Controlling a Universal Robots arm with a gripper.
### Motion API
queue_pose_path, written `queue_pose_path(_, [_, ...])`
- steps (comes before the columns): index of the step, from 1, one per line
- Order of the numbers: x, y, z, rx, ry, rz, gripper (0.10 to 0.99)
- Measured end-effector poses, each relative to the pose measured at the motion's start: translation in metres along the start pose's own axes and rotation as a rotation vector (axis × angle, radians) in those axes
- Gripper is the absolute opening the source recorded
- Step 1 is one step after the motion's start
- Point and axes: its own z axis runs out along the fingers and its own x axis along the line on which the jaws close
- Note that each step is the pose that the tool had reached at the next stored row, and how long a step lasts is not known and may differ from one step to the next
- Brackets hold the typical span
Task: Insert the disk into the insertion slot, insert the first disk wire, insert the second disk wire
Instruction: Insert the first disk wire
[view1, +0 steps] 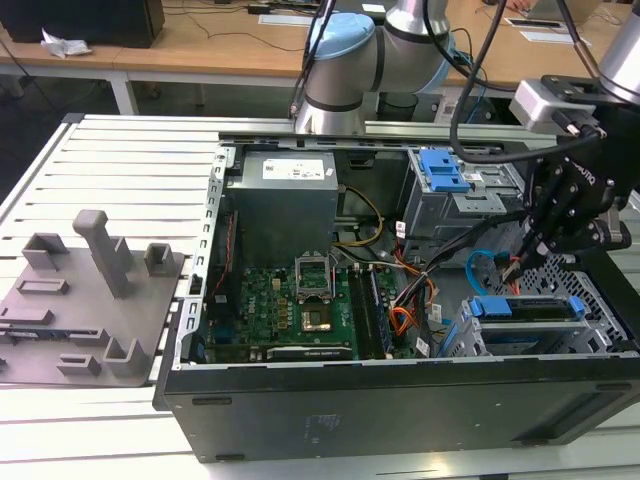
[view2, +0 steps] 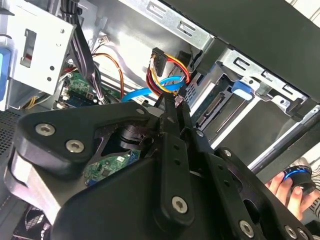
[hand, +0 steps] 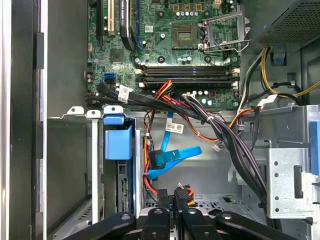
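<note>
Slatted aluminium bench with open black computer case: wire work at the drive bay.
You see the flat silver disk in its bright blue plastic carrier seated in the grey perforated sheet-metal insertion slot, at the exterior view's right. The gripper hangs just beside the disk's rear edge, its fingers drawn narrow on what appears to be a black wire connector. Watch two risks: a tilted connector could jam or bend contacts at the disk's port, and the flat blue cable near the fingers could snag.
</note>
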Motion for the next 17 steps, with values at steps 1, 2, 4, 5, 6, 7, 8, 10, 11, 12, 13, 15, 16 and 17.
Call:
queue_pose_path(1, [0.0005, 0.0, 0.0, 0.0, -0.0001, 0.0, 0.165])
queue_pose_path(2, [0.0014, 0.0, 0.0001, 0.0, -0.0001, 0.0, 0.165])
queue_pose_path(4, [0.0035, -0.0001, 0.0002, 0.0, -0.0001, 0.0, 0.165])
queue_pose_path(5, [0.0041, -0.0001, 0.0002, 0.0, 0.0, 0.0, 0.165])
queue_pose_path(6, [0.0046, -0.0001, 0.0002, 0.0, -0.0001, 0.0, 0.165])
queue_pose_path(7, [0.0059, -0.0001, 0.0002, 0.0, 0.0, 0.0, 0.165])
queue_pose_path(8, [0.0068, -0.0001, 0.0002, 0.0, 0.0, 0.0, 0.165])
queue_pose_path(10, [0.0094, -0.0002, 0.0003, 0.0, 0.0, 0.0, 0.165])
queue_pose_path(11, [0.0104, -0.0002, 0.0003, 0.0, 0.0, 0.0, 0.165])
queue_pose_path(12, [0.0109, -0.0002, 0.0004, 0.0, 0.0, 0.0, 0.165])
queue_pose_path(13, [0.0116, -0.0002, 0.0004, 0.0, 0.0, 0.0, 0.165])
queue_pose_path(15, [0.0134, -0.0003, 0.0005, 0.0, 0.0, 0.0, 0.165])
queue_pose_path(16, [0.0144, -0.0003, 0.0005, 0.0, -0.0001, 0.0, 0.165])
queue_pose_path(17, [0.0147, -0.0003, 0.0005, 0.0, -0.0001, 0.0, 0.165])
